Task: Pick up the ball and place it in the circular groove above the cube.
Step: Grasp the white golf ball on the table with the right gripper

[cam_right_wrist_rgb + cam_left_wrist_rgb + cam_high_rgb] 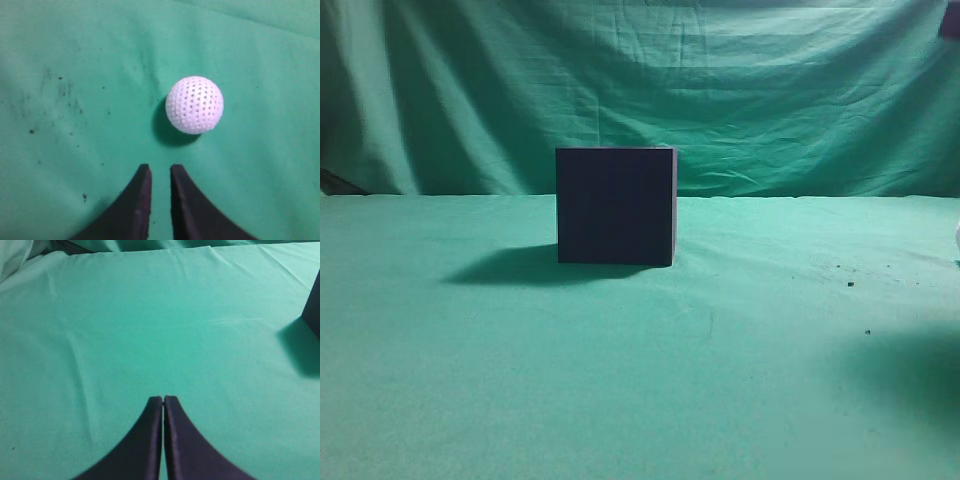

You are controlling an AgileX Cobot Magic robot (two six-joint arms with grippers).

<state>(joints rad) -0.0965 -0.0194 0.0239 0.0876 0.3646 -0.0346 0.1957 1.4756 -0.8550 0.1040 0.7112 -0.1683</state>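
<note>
The dark navy cube (616, 206) stands on the green cloth at the middle of the exterior view; its edge also shows at the right border of the left wrist view (314, 307). The white dimpled ball (194, 105) lies on the cloth in the right wrist view, ahead of and slightly right of my right gripper (160, 170). That gripper's jaws stand a narrow gap apart with nothing between them. A white sliver at the right edge of the exterior view (957, 238) may be the ball. My left gripper (163, 400) is shut and empty over bare cloth, left of the cube.
Green cloth covers the table (520, 380) and hangs as a backdrop (770, 90). Dark specks dot the cloth left of the ball (60, 95) and at the right of the exterior view (850, 283). A shadow falls at the lower right (910, 370).
</note>
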